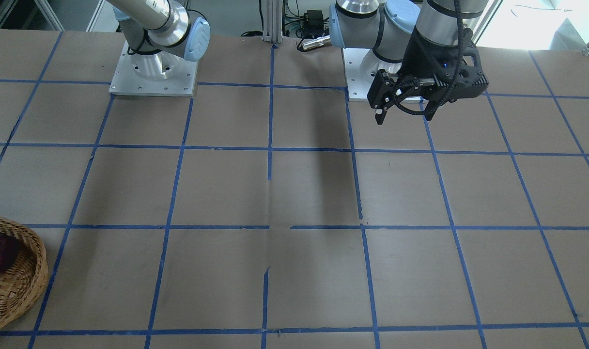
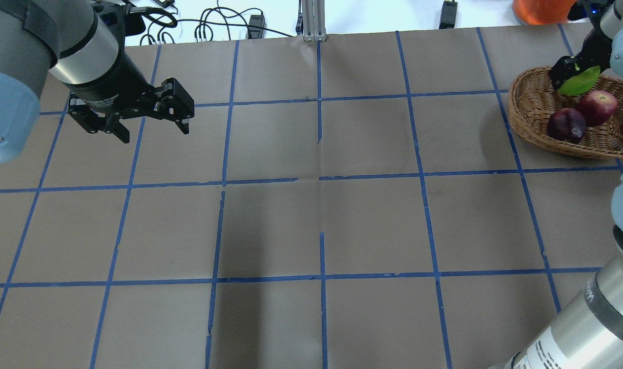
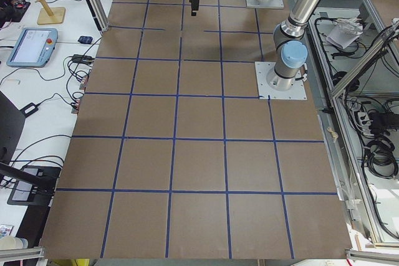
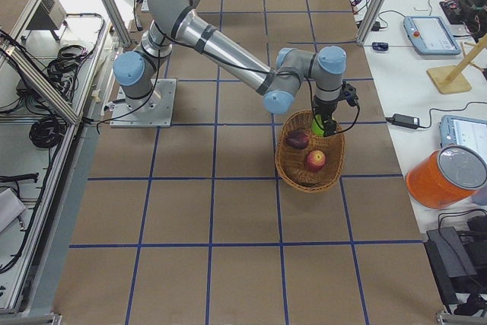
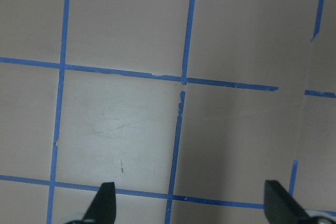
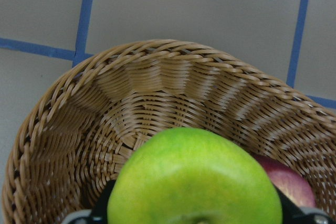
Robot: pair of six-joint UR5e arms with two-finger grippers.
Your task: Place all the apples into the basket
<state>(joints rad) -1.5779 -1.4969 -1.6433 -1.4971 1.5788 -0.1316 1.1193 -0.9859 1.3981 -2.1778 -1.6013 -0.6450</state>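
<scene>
Overhead exterior view: the table [image 2: 322, 215] carries the basket at its far corner on my right side, close to the edge. A shove there could push it off.
Basket [image 2: 534, 97]: I judge the woven wicker to be light. If my right wrist or fingers catch the rim as I lower or pull out, it may slide or tip and spill what it holds.
Left gripper [image 2: 152, 130]: jaws are spread and empty, hanging over bare table well apart from the basket. I see little risk from it.
Right gripper [image 2: 570, 72]: jaws are pinching the green apple [image 6: 194, 182] over the inside of the basket. In the overhead view it sits near the far rim. Letting go so close to that rim could send it over the wall.
Red apple [image 2: 597, 107] and dark apple [image 2: 566, 124]: they lie side by side in the basket. The red one is just beneath my load in my right wrist view.
Green apple: it is round and smooth. If I let go from too high, I expect it to strike the red one and bounce or roll out.
</scene>
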